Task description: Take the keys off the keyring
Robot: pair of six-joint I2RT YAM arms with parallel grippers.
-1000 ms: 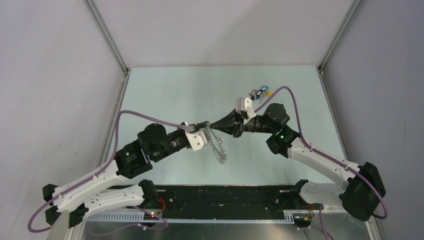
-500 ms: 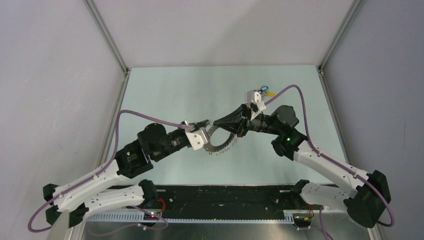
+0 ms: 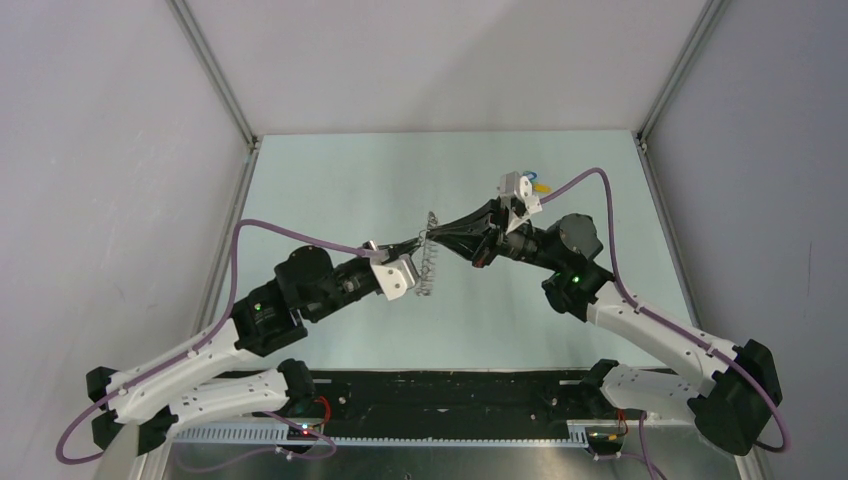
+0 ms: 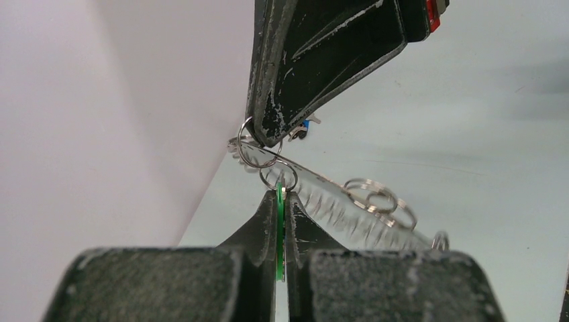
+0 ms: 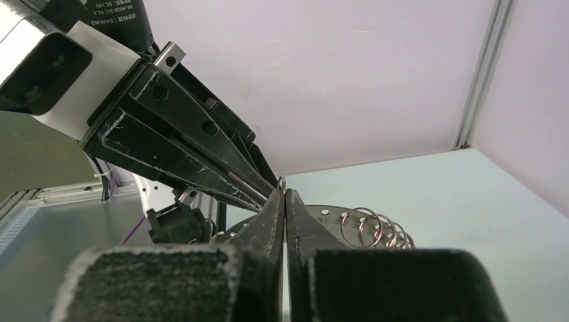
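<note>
Keyring [image 3: 428,265], top external view: held edge-on above the tabletop [image 3: 330,190] between left gripper [image 3: 414,244] and right gripper [image 3: 436,238], with open room all round. Left wrist: jaws clamped on green key [image 4: 279,225]; draw it straight off its loop. Right wrist: jaws together, apparently pinching the rim; brace there.

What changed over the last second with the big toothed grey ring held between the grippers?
The large flat grey metal keyring swung from hanging towards the near edge, through face-up, to edge-on. The right gripper turned it, its wrist turning and rising. The left gripper, shut on the green-headed key, stayed put; both grippers still meet at the ring.
</note>
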